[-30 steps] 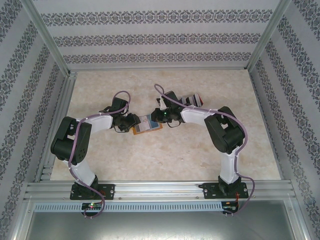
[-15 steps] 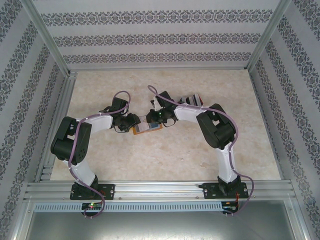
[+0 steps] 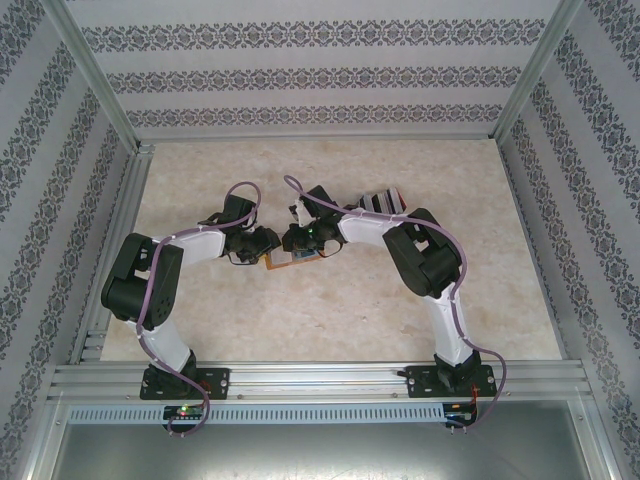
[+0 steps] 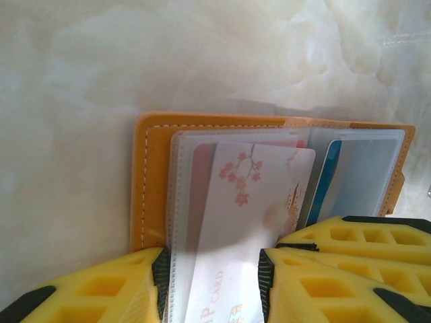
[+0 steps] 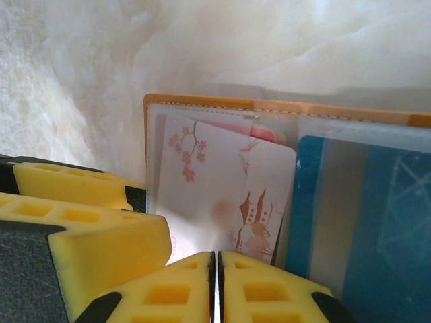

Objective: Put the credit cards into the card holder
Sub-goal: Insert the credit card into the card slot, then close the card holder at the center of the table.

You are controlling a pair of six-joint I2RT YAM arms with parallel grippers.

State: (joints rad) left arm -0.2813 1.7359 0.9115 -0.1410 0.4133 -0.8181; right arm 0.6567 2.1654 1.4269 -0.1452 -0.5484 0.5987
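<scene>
The orange card holder point(image 4: 151, 182) lies open on the table between my two grippers point(image 3: 283, 262), its clear pockets facing up. A white credit card with pink blossoms point(image 4: 249, 202) sits partway in the left pocket point(image 5: 215, 182). My left gripper point(image 4: 212, 282) is open, its fingers straddling that pocket and card. My right gripper point(image 5: 216, 282) is shut over the card's right edge, its fingertips right beside the left gripper's finger. The fanned stack of credit cards point(image 3: 380, 200) lies behind the right arm.
A blue card point(image 5: 357, 215) fills the holder's other pocket. The two wrists nearly touch over the holder at the table's middle point(image 3: 297, 240). Patterned walls and aluminium posts close in the marble-look table point(image 3: 330, 310).
My right gripper has moved left along the card holder, close to the left gripper. The left arm has stayed put.
</scene>
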